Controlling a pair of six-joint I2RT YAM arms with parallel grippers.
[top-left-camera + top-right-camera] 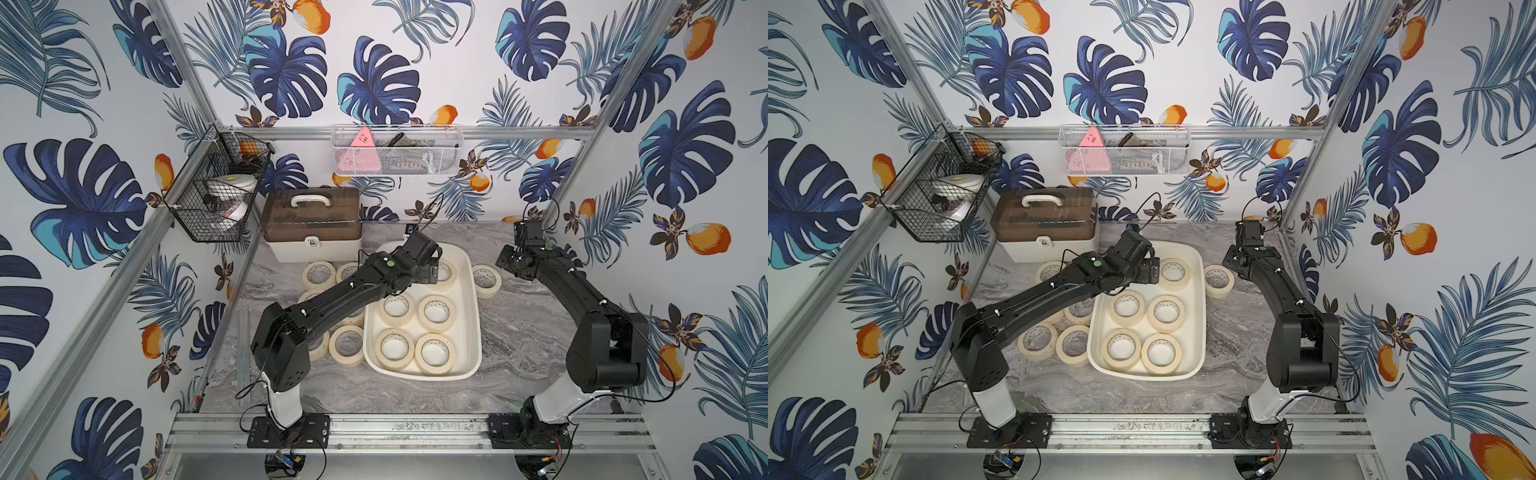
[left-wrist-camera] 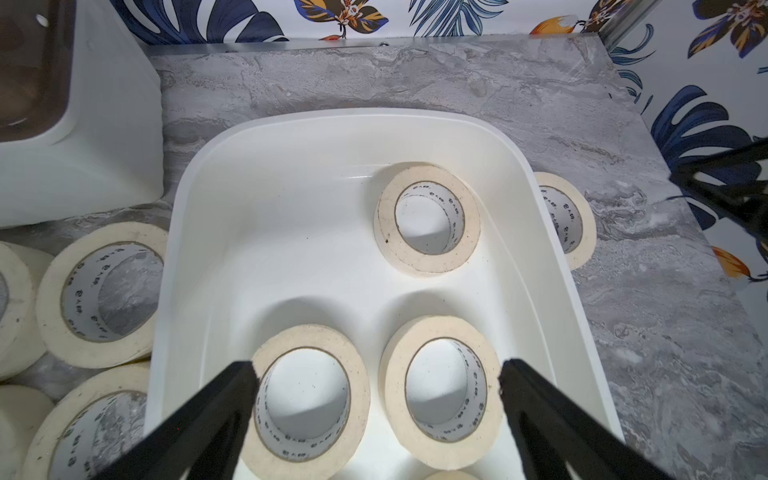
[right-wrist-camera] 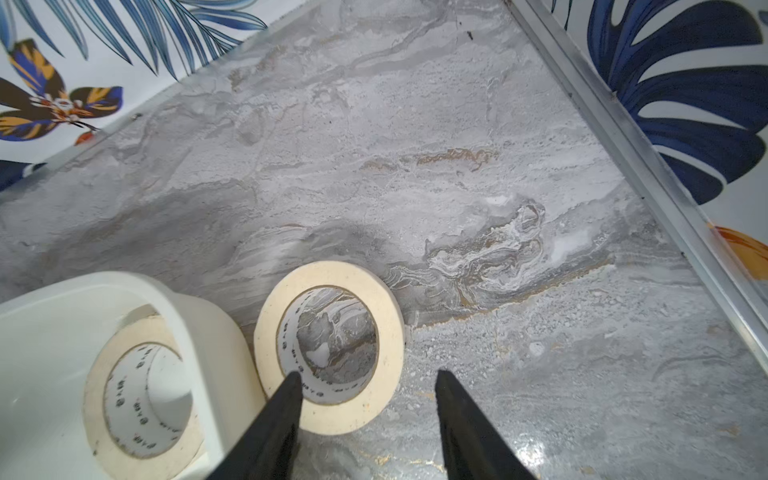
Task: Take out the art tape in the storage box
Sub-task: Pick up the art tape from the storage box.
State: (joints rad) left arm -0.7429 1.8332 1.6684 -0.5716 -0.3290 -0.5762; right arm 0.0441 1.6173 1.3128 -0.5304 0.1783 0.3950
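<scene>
The left gripper (image 2: 377,365) stands wide open above art tape (image 2: 309,336) in the storage box (image 2: 266,249). The right gripper (image 3: 368,375), jaws parted and empty, is above the table near one roll (image 3: 328,274).

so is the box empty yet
Not empty: both top views show five rolls lying flat inside the box.

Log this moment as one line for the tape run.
left gripper: open over storage box | right gripper: open, above table near roll | five art tape rolls in box
</scene>
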